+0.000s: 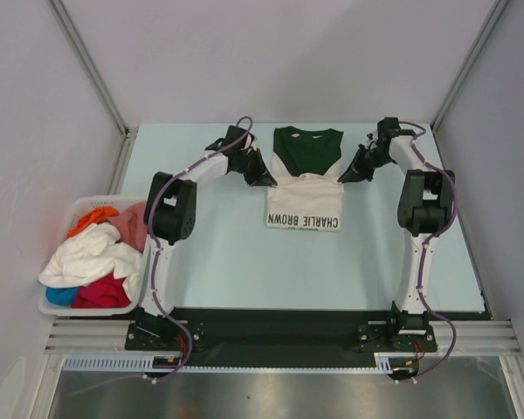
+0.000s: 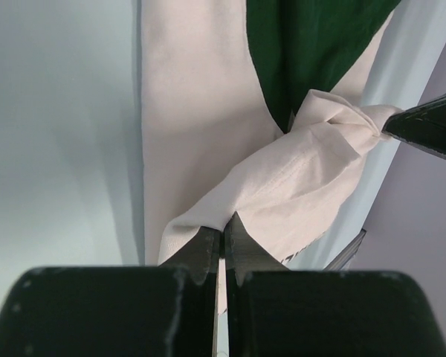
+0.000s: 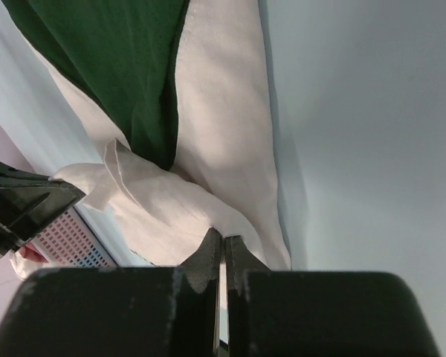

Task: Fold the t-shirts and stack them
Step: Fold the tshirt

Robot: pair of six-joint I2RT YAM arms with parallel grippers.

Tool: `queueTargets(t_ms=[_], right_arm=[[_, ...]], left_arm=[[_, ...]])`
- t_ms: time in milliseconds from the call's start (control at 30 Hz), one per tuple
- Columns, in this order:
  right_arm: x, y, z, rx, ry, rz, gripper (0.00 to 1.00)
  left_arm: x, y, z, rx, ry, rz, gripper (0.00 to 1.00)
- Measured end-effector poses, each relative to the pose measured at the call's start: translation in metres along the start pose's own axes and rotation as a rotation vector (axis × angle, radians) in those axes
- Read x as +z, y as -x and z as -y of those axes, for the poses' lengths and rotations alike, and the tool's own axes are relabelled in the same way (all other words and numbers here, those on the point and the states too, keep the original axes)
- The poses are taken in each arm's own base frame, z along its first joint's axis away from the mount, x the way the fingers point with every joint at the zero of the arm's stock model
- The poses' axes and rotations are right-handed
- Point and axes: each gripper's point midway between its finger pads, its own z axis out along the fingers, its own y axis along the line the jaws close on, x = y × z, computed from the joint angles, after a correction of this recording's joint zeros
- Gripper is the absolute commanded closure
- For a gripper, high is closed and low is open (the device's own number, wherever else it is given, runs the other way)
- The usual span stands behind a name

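The cream and green t-shirt [image 1: 304, 199] lies on the table [image 1: 210, 262] near the far edge, about midway between the left and right edges. Its dark green part is toward the far edge. A cream band printed with dark letters reading CHARLIE BROWN is on the side nearer the arms.

The left claw [image 1: 267, 182] reaches the shirt's left side. In the left wrist view it [image 2: 224, 232] is closed tight, pinching a bunched fold of cream cloth [image 2: 282, 186] between its fingers. The right claw [image 1: 341, 177] meets the shirt's right side. In its own wrist view it [image 3: 223, 249] is likewise pressed closed on a gathered cream fold [image 3: 156, 201]. The cloth between the two claws is puckered and drawn up in the middle.

At the table's left edge, a white basket [image 1: 86, 310] holds a heap of other t-shirts [image 1: 92, 253] in white, red, orange, pink and blue.
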Motion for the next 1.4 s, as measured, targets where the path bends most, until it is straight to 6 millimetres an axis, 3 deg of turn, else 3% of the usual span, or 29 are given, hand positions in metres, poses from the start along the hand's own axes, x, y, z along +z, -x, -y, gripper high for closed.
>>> queueTargets(t_ms=[267, 400, 467, 500, 567, 600, 667, 767, 833, 933, 967, 1000, 1033, 1100, 1200, 1400], right_arm=[[0.006, 0.003, 0.002, 0.005, 0.003, -0.008, 1.0], [0.01, 0.003, 0.006, 0.013, 0.0, -0.017, 0.99], [0.011, 0.003, 0.006, 0.015, -0.001, -0.02, 0.89], [0.01, 0.003, 0.006, 0.016, -0.003, -0.02, 0.76], [0.007, 0.006, 0.008, 0.012, -0.022, -0.01, 0.65], [0.005, 0.008, 0.009, 0.004, -0.037, -0.001, 0.53], [-0.001, 0.012, 0.015, -0.005, -0.076, 0.02, 0.46], [-0.015, 0.009, 0.019, -0.021, -0.128, 0.045, 0.43], [-0.031, 0.003, 0.014, -0.031, -0.142, 0.069, 0.45], [-0.048, -0.015, -0.004, -0.073, -0.132, 0.095, 0.56], [-0.05, -0.022, -0.014, -0.096, -0.122, 0.105, 0.61], [-0.05, -0.03, -0.024, -0.118, -0.11, 0.108, 0.76], [-0.047, -0.036, -0.033, -0.141, -0.097, 0.107, 0.79], [-0.035, -0.046, -0.051, -0.169, -0.061, 0.101, 0.82], [-0.012, -0.055, -0.061, -0.193, -0.039, 0.071, 0.82], [0.029, -0.05, -0.044, -0.167, -0.056, 0.041, 0.83]], left_arm=[[0.009, -0.003, -0.01, -0.032, 0.016, -0.017, 0.99], [0.01, -0.001, -0.009, -0.029, 0.017, -0.012, 0.92], [0.009, 0.001, -0.008, -0.024, 0.022, -0.007, 0.76], [0.007, 0.003, -0.007, -0.019, 0.031, -0.003, 0.72], [0.003, 0.01, -0.009, -0.003, 0.066, 0.022, 0.54], [0.0, 0.015, -0.009, 0.018, 0.083, 0.043, 0.45], [-0.009, 0.022, -0.012, 0.053, 0.128, 0.083, 0.41], [-0.032, 0.027, -0.003, 0.092, 0.148, 0.127, 0.44], [-0.049, 0.028, 0.011, 0.112, 0.131, 0.151, 0.49], [-0.07, 0.021, 0.035, 0.151, 0.077, 0.181, 0.54], [-0.072, 0.016, 0.042, 0.164, 0.056, 0.18, 0.55], [-0.071, 0.01, 0.048, 0.171, 0.037, 0.171, 0.58], [-0.068, 0.005, 0.054, 0.181, 0.021, 0.162, 0.59], [-0.055, -0.008, 0.063, 0.198, -0.011, 0.125, 0.6], [-0.029, -0.025, 0.063, 0.205, -0.03, 0.067, 0.59], [0.019, -0.045, 0.033, 0.16, -0.008, -0.03, 0.6]])
